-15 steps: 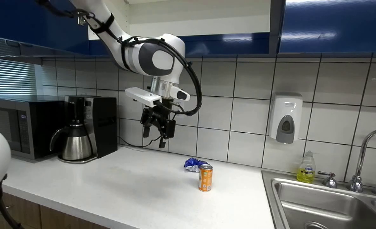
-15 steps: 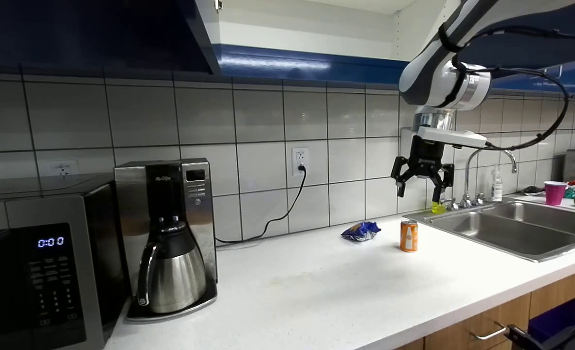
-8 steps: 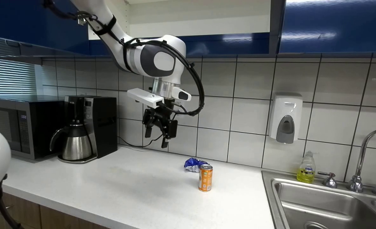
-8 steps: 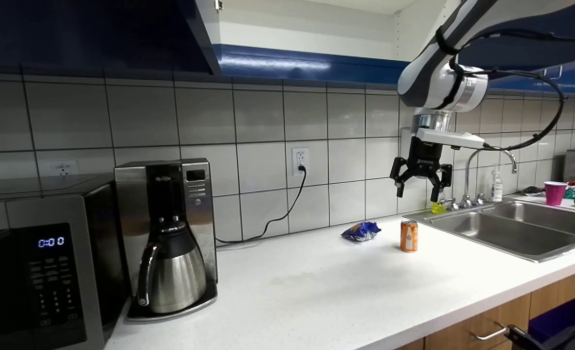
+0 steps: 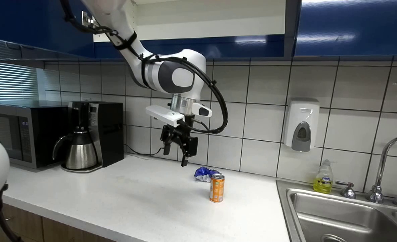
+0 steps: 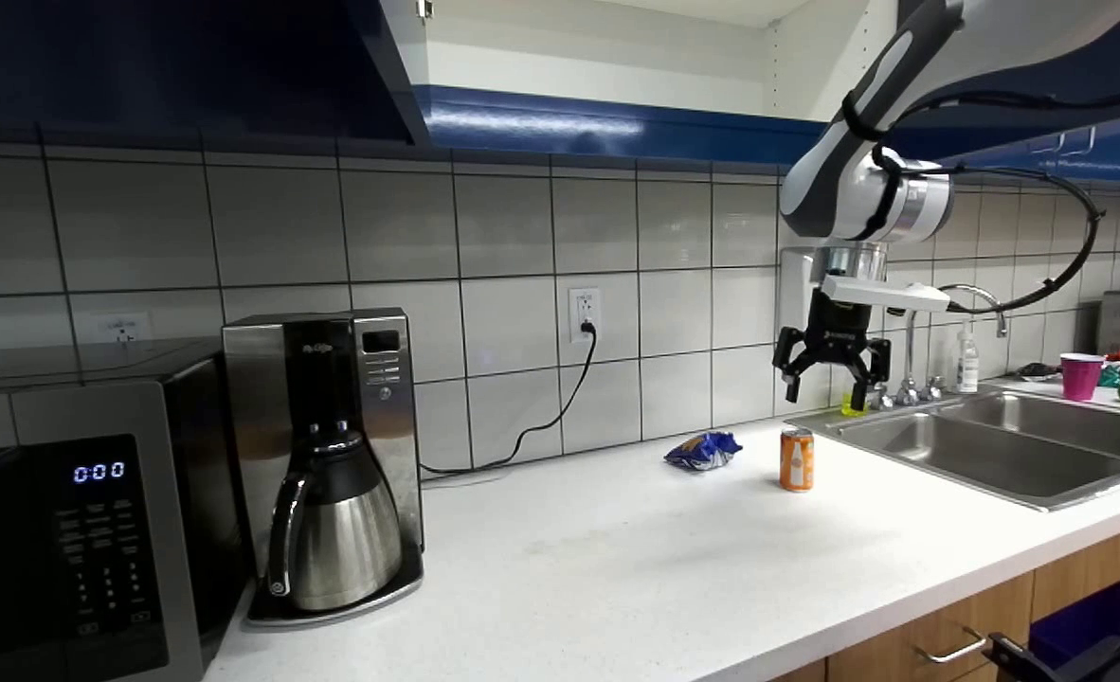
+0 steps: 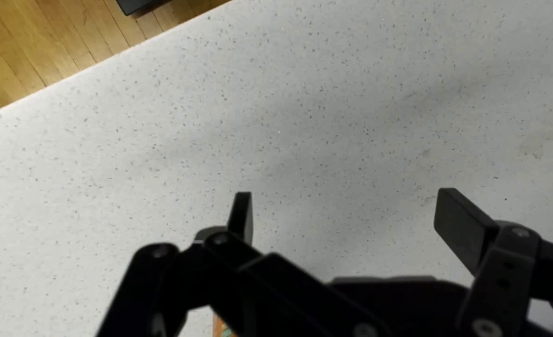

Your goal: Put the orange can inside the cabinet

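Note:
The orange can (image 5: 217, 189) stands upright on the counter in both exterior views (image 6: 796, 461). In the wrist view only a sliver of the can (image 7: 221, 328) shows at the bottom edge, mostly hidden behind a finger. My gripper (image 5: 175, 156) is open and empty, pointing down above the counter and apart from the can. It hangs up and left of the can in that exterior view, and above it in an exterior view (image 6: 825, 395). In the wrist view the fingers (image 7: 344, 201) are wide apart over bare counter. The wall cabinet (image 5: 218, 46) is open, its pale interior showing in both exterior views (image 6: 598, 133).
A crumpled blue wrapper (image 5: 205, 174) lies close behind the can. The coffee maker (image 6: 333, 511) and microwave (image 6: 96, 549) stand at one end of the counter (image 6: 560, 606), the sink (image 5: 339, 208) at the other. Blue cabinet doors (image 5: 353, 30) hang above, near the arm.
My gripper has moved down and closer to the can, shifting right in an exterior view. It stays open. The can and wrapper have not moved.

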Robot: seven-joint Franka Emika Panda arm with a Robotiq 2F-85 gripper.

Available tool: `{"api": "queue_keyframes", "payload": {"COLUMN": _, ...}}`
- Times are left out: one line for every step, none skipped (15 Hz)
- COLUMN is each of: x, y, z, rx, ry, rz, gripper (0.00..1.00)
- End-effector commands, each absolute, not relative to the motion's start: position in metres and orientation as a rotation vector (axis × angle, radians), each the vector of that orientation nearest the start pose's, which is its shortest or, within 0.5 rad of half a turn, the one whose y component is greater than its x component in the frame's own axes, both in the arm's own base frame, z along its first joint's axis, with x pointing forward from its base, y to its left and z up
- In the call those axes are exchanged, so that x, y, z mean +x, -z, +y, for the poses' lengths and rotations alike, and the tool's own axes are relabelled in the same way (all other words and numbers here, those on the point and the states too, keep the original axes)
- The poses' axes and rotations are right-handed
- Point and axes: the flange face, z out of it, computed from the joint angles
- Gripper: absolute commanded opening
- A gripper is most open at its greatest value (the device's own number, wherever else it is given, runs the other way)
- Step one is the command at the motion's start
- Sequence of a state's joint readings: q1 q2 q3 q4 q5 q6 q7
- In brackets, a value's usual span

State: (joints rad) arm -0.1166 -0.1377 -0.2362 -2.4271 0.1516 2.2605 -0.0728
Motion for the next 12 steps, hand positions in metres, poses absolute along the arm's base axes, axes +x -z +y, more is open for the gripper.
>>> {"api": "queue_keyframes", "payload": {"x": 0.452, "y": -0.348, "z": -0.181, "rx": -2.944, "ry": 0.022, "rz": 0.554, "gripper": 1.0}}
{"api": "queue_keyframes", "payload": {"x": 0.454, "y": -0.345, "z": -0.186, "rx": -2.944, "ry": 0.024, "rz": 0.558, "gripper": 1.0}}
{"api": "queue_keyframes", "payload": {"x": 0.457, "y": -0.342, "z": -0.19, "rx": -2.946, "ry": 0.03, "rz": 0.563, "gripper": 1.0}}
{"api": "queue_keyframes", "payload": {"x": 0.459, "y": -0.339, "z": -0.193, "rx": -2.948, "ry": 0.033, "rz": 0.566, "gripper": 1.0}}
{"api": "queue_keyframes", "payload": {"x": 0.46, "y": -0.337, "z": -0.196, "rx": -2.95, "ry": 0.035, "rz": 0.569, "gripper": 1.0}}
{"api": "queue_keyframes", "payload": {"x": 0.461, "y": -0.336, "z": -0.197, "rx": -2.949, "ry": 0.037, "rz": 0.571, "gripper": 1.0}}
{"api": "queue_keyframes", "payload": {"x": 0.462, "y": -0.335, "z": -0.198, "rx": -2.95, "ry": 0.038, "rz": 0.572, "gripper": 1.0}}
{"api": "queue_keyframes", "payload": {"x": 0.462, "y": -0.338, "z": -0.198, "rx": -2.946, "ry": 0.033, "rz": 0.575, "gripper": 1.0}}
{"api": "queue_keyframes", "payload": {"x": 0.458, "y": -0.334, "z": -0.191, "rx": -2.955, "ry": 0.011, "rz": 0.594, "gripper": 1.0}}
{"api": "queue_keyframes", "payload": {"x": 0.459, "y": -0.333, "z": -0.192, "rx": -2.954, "ry": 0.012, "rz": 0.595, "gripper": 1.0}}
{"api": "queue_keyframes", "payload": {"x": 0.459, "y": -0.334, "z": -0.193, "rx": -2.955, "ry": 0.014, "rz": 0.596, "gripper": 1.0}}
{"api": "queue_keyframes", "payload": {"x": 0.46, "y": -0.334, "z": -0.193, "rx": -2.955, "ry": 0.016, "rz": 0.596, "gripper": 1.0}}
